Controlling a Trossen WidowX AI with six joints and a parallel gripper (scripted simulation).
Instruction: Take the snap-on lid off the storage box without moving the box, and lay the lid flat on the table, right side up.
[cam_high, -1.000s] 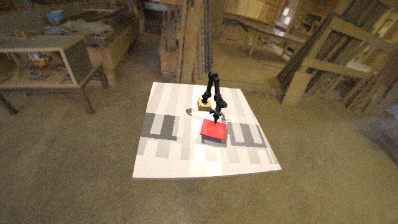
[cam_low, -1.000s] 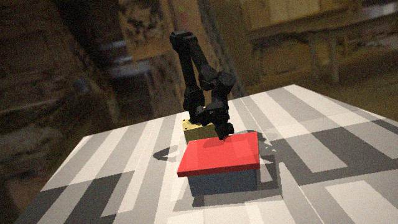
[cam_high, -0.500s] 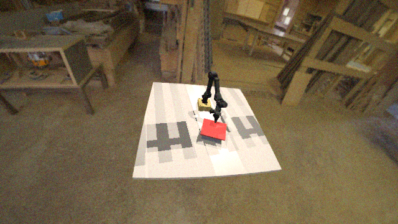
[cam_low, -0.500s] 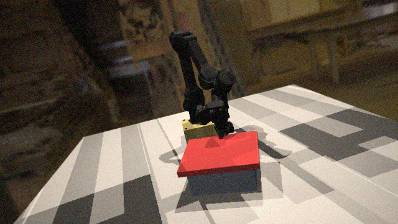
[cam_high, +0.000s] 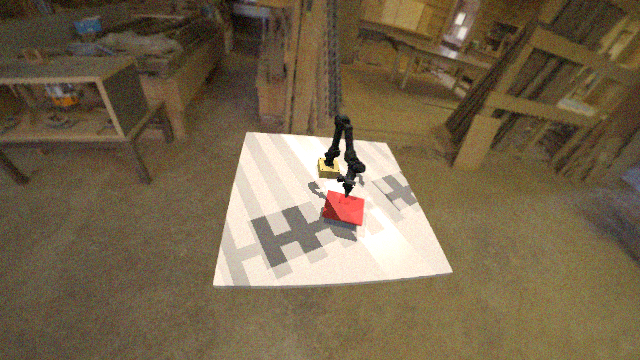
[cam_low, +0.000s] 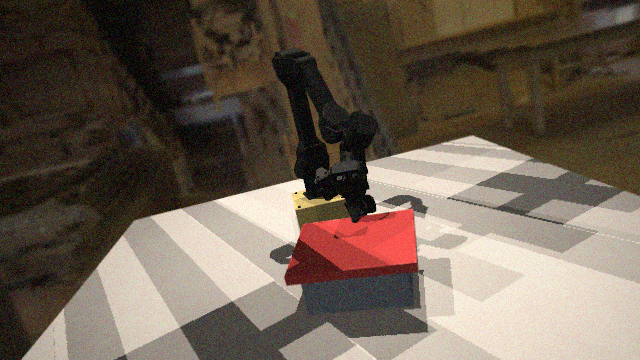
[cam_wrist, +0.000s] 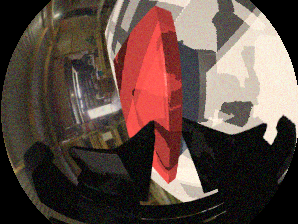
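Note:
A red snap-on lid (cam_high: 344, 208) (cam_low: 357, 247) (cam_wrist: 152, 96) sits over a blue-grey storage box (cam_low: 360, 292) (cam_wrist: 192, 83) on the table. The lid's far edge, at the fingers, is raised, so the lid tilts down towards the near side. My gripper (cam_high: 348, 192) (cam_low: 361, 214) (cam_wrist: 166, 123) is shut on that far edge. In the wrist view the lid's edge runs between the two dark fingers. Most of the box is hidden under the lid.
The arm's yellow base block (cam_high: 328, 168) (cam_low: 317, 208) stands just behind the box. The white table top (cam_high: 400, 250) (cam_low: 525, 300) has grey stripes and squares. Workshop benches and shelves stand around on the floor.

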